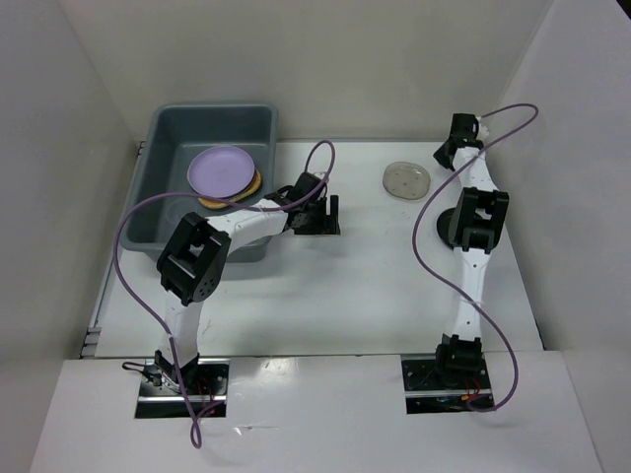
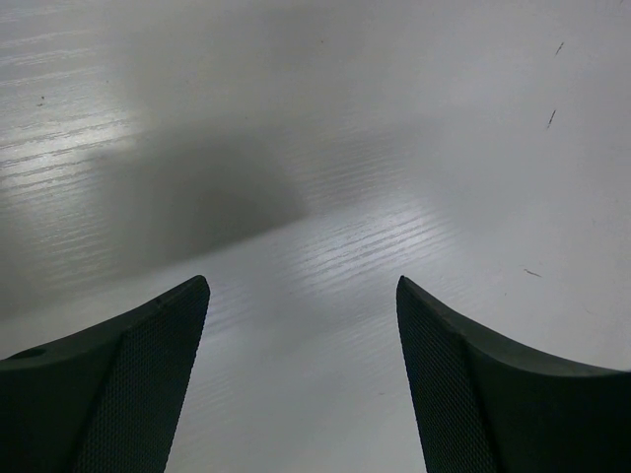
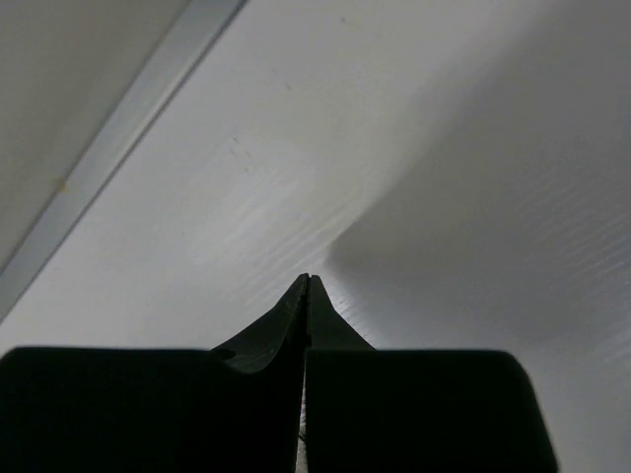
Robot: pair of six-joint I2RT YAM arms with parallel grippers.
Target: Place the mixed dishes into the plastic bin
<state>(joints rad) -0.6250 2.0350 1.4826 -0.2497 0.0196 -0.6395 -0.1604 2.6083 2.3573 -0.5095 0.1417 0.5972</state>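
Plastic bin: a deep grey-blue tub with rounded corners, set at the far left of the white table, close to the side wall. Lavender round plate: laid inside the bin toward the bin's right wall, on top of an orange-tan plate. Only a narrow crescent of that plate is seen at the near and right edges, too little for its pattern to be told. Small translucent round dish: laid flat on the table well to the right of the bin, about level with the bin's middle, and touched by nothing. Left arm: stretched across the bin's near right corner, with its wrist carried just past the bin's right wall. Left jaws: set wide apart just right of the bin, above bare table. Nothing is gripped or lodged between them, as is shown plainly in the left wrist view. Right arm: extended far to the right of the bin, beyond the translucent dish. Right jaws: pressed fully together, tip against tip, with nothing caught between them. Only table surface and a pale strip at the foot of a wall are shown ahead of them in the right wrist view.
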